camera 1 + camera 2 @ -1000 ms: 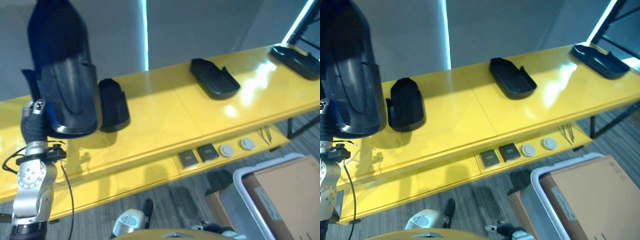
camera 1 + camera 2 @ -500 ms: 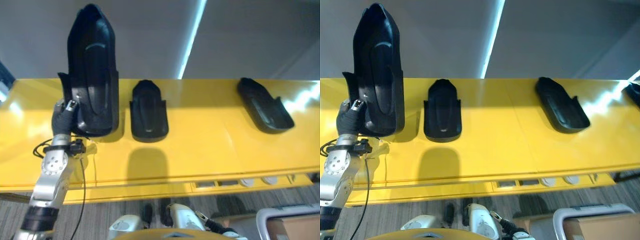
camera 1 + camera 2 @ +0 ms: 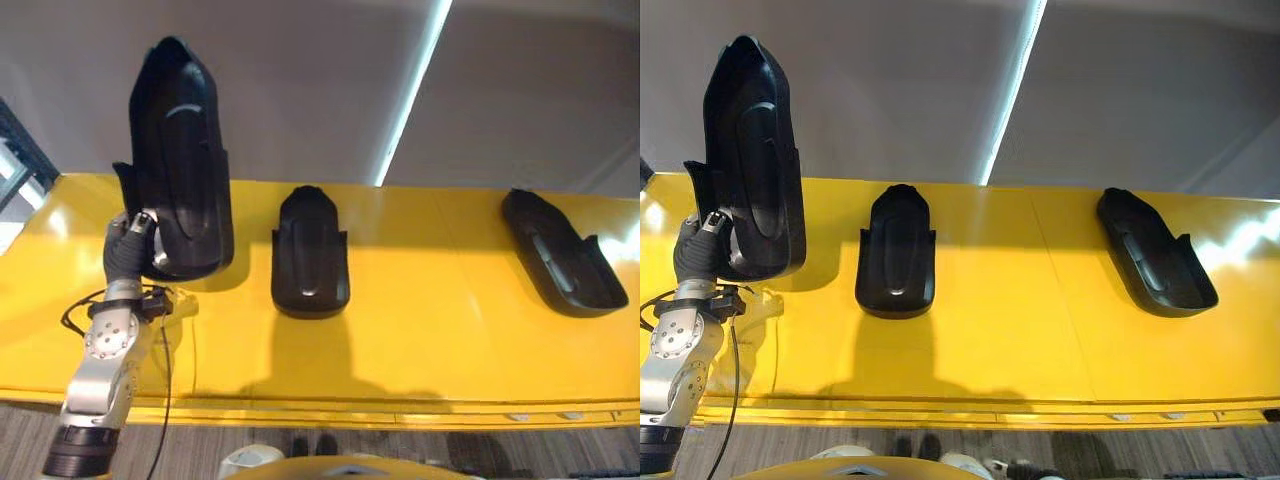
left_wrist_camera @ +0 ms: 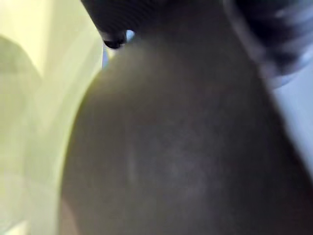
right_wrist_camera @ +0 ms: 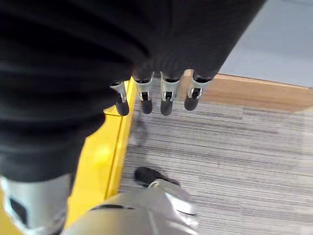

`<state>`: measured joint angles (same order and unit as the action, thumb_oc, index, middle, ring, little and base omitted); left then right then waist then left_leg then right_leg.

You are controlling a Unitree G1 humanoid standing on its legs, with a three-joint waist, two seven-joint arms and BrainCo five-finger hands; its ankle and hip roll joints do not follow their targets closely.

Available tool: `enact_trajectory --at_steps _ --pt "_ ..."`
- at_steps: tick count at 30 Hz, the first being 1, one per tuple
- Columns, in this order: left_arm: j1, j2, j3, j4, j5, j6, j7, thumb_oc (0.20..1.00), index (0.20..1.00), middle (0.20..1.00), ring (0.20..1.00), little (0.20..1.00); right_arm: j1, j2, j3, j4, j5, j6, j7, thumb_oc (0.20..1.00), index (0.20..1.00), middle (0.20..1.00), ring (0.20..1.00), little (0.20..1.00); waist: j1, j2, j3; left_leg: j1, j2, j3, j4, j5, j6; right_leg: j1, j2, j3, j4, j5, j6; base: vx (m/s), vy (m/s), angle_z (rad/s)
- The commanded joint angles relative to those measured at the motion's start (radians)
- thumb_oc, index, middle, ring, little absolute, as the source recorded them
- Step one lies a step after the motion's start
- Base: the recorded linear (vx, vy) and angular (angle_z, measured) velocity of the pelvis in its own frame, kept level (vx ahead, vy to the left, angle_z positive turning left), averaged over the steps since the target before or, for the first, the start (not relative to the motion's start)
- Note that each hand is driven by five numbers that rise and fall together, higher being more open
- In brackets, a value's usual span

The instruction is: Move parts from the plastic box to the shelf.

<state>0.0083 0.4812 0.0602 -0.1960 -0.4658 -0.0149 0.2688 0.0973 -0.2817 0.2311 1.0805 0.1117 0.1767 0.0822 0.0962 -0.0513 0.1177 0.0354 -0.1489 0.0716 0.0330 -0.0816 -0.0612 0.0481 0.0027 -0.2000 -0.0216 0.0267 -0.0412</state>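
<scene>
Now left hand point(image 3: 128, 248) clamped the black part point(image 3: 180, 190) upright over the yellow shelf point(image 3: 420, 330), far-left end, right hand point(image 5: 161, 93) hung slack-fingered.

Yellow shelf point(image 3: 420, 330), two black parts lying on it, middle point(image 3: 310, 252) and right point(image 3: 565, 252), apparently hollow-side up

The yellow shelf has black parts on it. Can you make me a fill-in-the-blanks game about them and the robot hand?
1. The shelf is coloured ____.
2. The number of black parts lying flat on the shelf, the middle part and the right part, is ____.
3. The tall black part is held by the robot's ____ robot hand.
4. In the right wrist view, the fingers of the right robot hand hang over a grey ____.

Missing words: yellow; two; left; floor
</scene>
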Motion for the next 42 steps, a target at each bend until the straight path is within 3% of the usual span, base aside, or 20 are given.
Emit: enact_trajectory --at_steps 1,7,9,11,12,14,17,18,21,24,28,30,33,37,38,40,42 --pt "-0.077 0.013 0.017 -0.078 0.004 -0.074 -0.039 0.2 0.2 0.2 0.2 0.2 -0.028 -0.036 0.002 0.048 0.032 -0.005 -0.01 1.0 1.0 1.0 1.0 1.0 -0.012 0.02 0.009 -0.105 0.175 0.044 0.043 0.104 0.013 -0.014 -0.03 0.018 0.026 -0.002 0.149 -0.14 0.143 1.1" --pt "-0.06 0.007 0.029 -0.097 -0.029 -0.089 -0.076 0.2 0.2 0.2 0.2 0.2 -0.036 -0.05 0.001 0.083 0.013 -0.023 -0.007 1.0 1.0 1.0 1.0 1.0 -0.023 0.031 0.017 -0.075 0.311 0.0 0.054 0.157 -0.034 -0.007 -0.083 0.032 0.013 0.001 0.149 -0.09 0.328 0.17" --pt "-0.07 0.007 0.011 -0.096 -0.03 -0.091 -0.081 0.2 0.2 0.2 0.2 0.2 -0.046 -0.065 -0.003 0.092 0.016 -0.027 -0.005 1.0 1.0 1.0 1.0 1.0 -0.028 0.044 0.019 -0.055 0.309 -0.047 0.072 0.158 -0.036 -0.024 -0.109 0.065 0.02 0.017 0.162 -0.14 0.559 -0.17" --pt "-0.081 0.013 0.004 -0.093 -0.037 -0.085 -0.09 0.2 0.2 0.2 0.2 0.2 -0.05 -0.066 -0.008 0.092 0.024 -0.028 -0.008 1.0 1.0 1.0 1.0 1.0 -0.036 0.049 0.025 -0.042 0.303 -0.037 0.077 0.133 -0.03 -0.031 -0.127 0.074 0.027 0.024 0.173 -0.1 0.348 -0.18" --pt "-0.098 0.018 -0.008 -0.086 -0.036 -0.07 -0.092 0.2 0.2 0.2 0.2 0.2 -0.054 -0.061 -0.017 0.096 0.033 -0.031 -0.014 1.0 1.0 1.0 1.0 1.0 -0.047 0.049 0.029 -0.02 0.288 -0.015 0.065 0.084 -0.018 -0.039 -0.16 0.08 0.029 0.046 0.2 -0.09 0.326 -0.08" --pt "-0.111 0.027 -0.016 -0.081 -0.026 -0.058 -0.087 0.2 0.2 0.2 0.2 0.2 -0.057 -0.057 -0.027 0.098 0.042 -0.035 -0.023 1.0 1.0 1.0 1.0 1.0 -0.049 0.046 0.034 -0.008 0.272 -0.012 0.065 0.054 -0.01 -0.043 -0.184 0.091 0.026 0.064 0.222 -0.09 0.297 0.06" --pt "-0.106 0.066 -0.022 -0.069 0.021 -0.042 -0.078 0.2 0.2 0.2 0.2 0.2 -0.055 -0.047 -0.076 0.092 0.028 -0.056 -0.018 1.0 1.0 1.0 1.0 1.0 -0.042 0.03 0.06 0.007 0.192 -0.012 0.099 -0.029 0.033 -0.068 -0.26 0.102 -0.014 0.145 0.287 -0.15 0.34 -0.36" --pt "-0.095 0.074 -0.015 -0.068 0.027 -0.046 -0.08 0.2 0.2 0.2 0.2 0.2 -0.05 -0.044 -0.081 0.084 0.014 -0.063 -0.014 1.0 1.0 1.0 1.0 1.0 -0.038 0.029 0.063 0.011 0.181 -0.009 0.099 -0.036 0.042 -0.074 -0.267 0.095 -0.003 0.149 0.288 -0.17 0.262 -0.64" --pt "-0.072 0.081 0.004 -0.068 0.02 -0.043 -0.087 0.2 0.2 0.2 0.2 0.2 -0.042 -0.043 -0.08 0.06 0.003 -0.078 -0.008 1.0 1.0 1.0 1.0 1.0 -0.033 0.031 0.06 0.012 0.159 -0.004 0.09 -0.037 0.06 -0.087 -0.257 0.088 0.046 0.13 0.283 -0.14 0.147 -0.28" --pt "-0.082 0.079 0.01 -0.059 0.055 0.009 -0.056 0.2 0.2 0.2 0.2 0.2 -0.033 -0.051 -0.046 -0.004 0.016 -0.062 0.003 1.0 1.0 1.0 1.0 1.0 -0.03 0.035 0.038 0.002 0.147 0.001 0.06 -0.01 0.08 -0.084 -0.201 0.07 0.122 0.049 0.247 -0.12 0.033 -0.06" --pt "-0.119 0.066 -0.02 -0.029 0.117 0.078 -0.001 0.2 0.2 0.2 0.2 0.2 -0.034 -0.047 -0.012 -0.011 0.026 -0.051 -0.001 1.0 1.0 1.0 1.0 1.0 -0.025 0.014 0.021 -0.009 0.15 -0.004 0.046 0.007 0.072 -0.053 -0.163 0.07 0.069 0.044 0.23 -0.04 -0.121 0.14" --pt "-0.119 0.065 -0.021 -0.028 0.12 0.08 0.002 0.2 0.2 0.2 0.2 0.2 -0.034 -0.047 -0.011 -0.012 0.026 -0.051 -0.001 1.0 1.0 1.0 1.0 1.0 -0.025 0.014 0.022 -0.006 0.151 -0.004 0.042 0.008 0.071 -0.049 -0.161 0.07 0.065 0.045 0.229 -0.01 -0.111 0.0" --pt "-0.125 0.07 -0.031 0.039 0.194 0.246 0.056 0.2 0.2 0.2 0.2 0.2 -0.034 -0.056 0.011 -0.041 0.012 -0.003 0.004 1.0 1.0 1.0 1.0 1.0 -0.031 0.016 0.0 0.022 0.177 0.011 -0.028 0.046 0.045 -0.003 -0.127 0.066 0.001 0.046 0.22 0.03 -0.165 0.1" --pt "-0.172 0.123 -0.058 0.186 0.331 0.378 0.042 0.2 0.2 0.2 0.2 0.2 -0.023 -0.07 0.027 -0.062 -0.011 0.034 0.006 1.0 1.0 1.0 1.0 1.0 -0.058 0.026 -0.02 0.035 0.191 0.042 -0.06 0.065 0.03 0.011 -0.112 0.069 -0.024 0.042 0.218 0.03 -0.079 -0.03" --pt "-0.216 0.156 -0.088 0.266 0.393 0.437 0.024 0.2 0.2 0.2 0.2 0.2 -0.022 -0.081 0.037 -0.07 -0.011 0.049 0.012 1.0 1.0 1.0 1.0 1.0 -0.073 0.032 -0.026 0.039 0.195 0.053 -0.066 0.07 0.027 0.012 -0.109 0.073 -0.029 0.041 0.218 0.02 -0.042 -0.04" --pt "-0.264 0.201 -0.124 0.35 0.473 0.499 -0.029 0.2 0.2 0.2 0.2 0.2 -0.023 -0.092 0.044 -0.073 -0.016 0.054 0.021 1.0 1.0 1.0 1.0 1.0 -0.086 0.042 -0.031 0.043 0.198 0.064 -0.07 0.072 0.025 0.014 -0.106 0.076 -0.033 0.038 0.218 0.01 -0.013 -0.02" --pt "-0.308 0.242 -0.16 0.437 0.521 0.511 -0.042 0.2 0.2 0.2 0.2 0.2 -0.023 -0.101 0.052 -0.081 -0.019 0.058 0.03 1.0 1.0 1.0 1.0 1.0 -0.101 0.052 -0.033 0.046 0.199 0.073 -0.074 0.072 0.025 0.012 -0.105 0.082 -0.033 0.035 0.219 0.0 0.0 0.0"
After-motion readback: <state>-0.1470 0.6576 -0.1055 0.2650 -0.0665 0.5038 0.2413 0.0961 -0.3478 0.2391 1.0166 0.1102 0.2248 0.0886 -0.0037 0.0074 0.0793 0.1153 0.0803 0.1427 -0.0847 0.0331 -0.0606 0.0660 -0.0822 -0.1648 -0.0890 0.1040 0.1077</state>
